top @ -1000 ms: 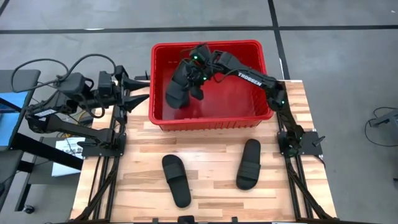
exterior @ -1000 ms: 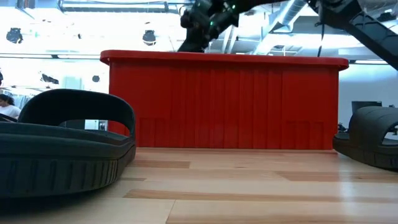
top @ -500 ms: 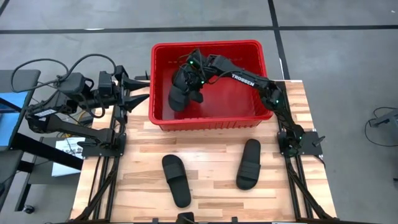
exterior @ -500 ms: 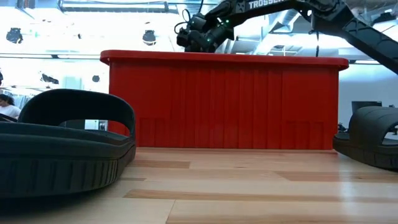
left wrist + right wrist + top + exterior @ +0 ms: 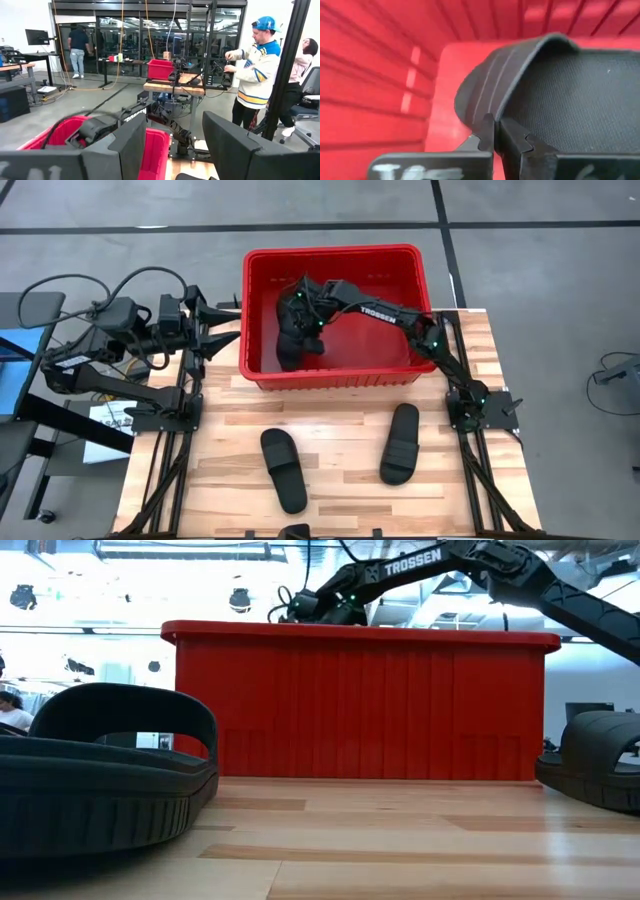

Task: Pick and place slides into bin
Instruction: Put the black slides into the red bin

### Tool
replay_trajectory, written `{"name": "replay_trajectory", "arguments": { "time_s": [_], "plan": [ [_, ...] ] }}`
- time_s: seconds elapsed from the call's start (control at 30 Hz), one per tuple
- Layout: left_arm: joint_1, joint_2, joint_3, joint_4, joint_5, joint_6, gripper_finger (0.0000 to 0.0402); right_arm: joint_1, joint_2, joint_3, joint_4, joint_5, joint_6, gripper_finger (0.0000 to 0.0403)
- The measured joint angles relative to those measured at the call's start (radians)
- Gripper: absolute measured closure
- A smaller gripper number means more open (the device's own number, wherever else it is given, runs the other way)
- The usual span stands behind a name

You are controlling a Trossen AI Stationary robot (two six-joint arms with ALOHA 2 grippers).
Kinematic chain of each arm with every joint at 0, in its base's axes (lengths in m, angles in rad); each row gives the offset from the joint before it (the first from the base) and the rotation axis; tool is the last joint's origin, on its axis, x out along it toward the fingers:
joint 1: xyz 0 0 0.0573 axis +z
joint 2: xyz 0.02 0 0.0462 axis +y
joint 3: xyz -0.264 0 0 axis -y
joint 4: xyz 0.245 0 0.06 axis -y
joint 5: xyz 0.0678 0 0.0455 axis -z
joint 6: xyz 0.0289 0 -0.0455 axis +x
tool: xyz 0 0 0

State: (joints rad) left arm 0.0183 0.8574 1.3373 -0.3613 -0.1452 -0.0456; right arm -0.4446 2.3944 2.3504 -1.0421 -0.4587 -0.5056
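The red bin (image 5: 335, 250) stands at the table's far middle and also shows in the low view (image 5: 360, 710). My right gripper (image 5: 303, 308) reaches down inside it near its left wall, shut on a black slide (image 5: 288, 338) that also shows in the right wrist view (image 5: 560, 95). Whether another slide lies under it, I cannot tell. Two more slides lie sole down on the table in front of the bin, one left (image 5: 283, 470) and one right (image 5: 400, 443). My left gripper (image 5: 172, 150) is open and empty beyond the bin's left side. My right gripper pinches a thin curved edge of the slide (image 5: 494, 109) between its two fingers. The ridged outer face is on one side and the textured inner face on the other. The fingers come slanting down from the bin's right. The slide hangs low over the red floor.
The bin's tall walls and rolled rim surround my right gripper. Bare wood lies between the two table slides and along the near edge. People stand in the room beyond the table in the left wrist view (image 5: 252, 75).
My right gripper has gone down into the bin, carrying the slide. It was above the rim and is now below it. The slide has sunk deeper into the bin.
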Motion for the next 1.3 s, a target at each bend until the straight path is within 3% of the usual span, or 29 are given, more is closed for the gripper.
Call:
{"name": "replay_trajectory", "arguments": {
  "time_s": [0.5,1.0,1.3],
  "plan": [
    [0.0,0.0,0.0,-0.009,-0.002,-0.005,0.0215,0.023,0.004,0.001,0.027,0.017,-0.003,0.0403],
    [0.0,0.0,0.0,-0.011,-0.002,-0.005,0.0215,0.052,0.004,0.001,0.026,0.1,-0.053,0.0402],
    [0.0,0.0,0.0,-0.018,-0.002,-0.005,0.0215,0.061,0.004,0.001,0.031,0.123,-0.079,0.0341]
  ]
}}
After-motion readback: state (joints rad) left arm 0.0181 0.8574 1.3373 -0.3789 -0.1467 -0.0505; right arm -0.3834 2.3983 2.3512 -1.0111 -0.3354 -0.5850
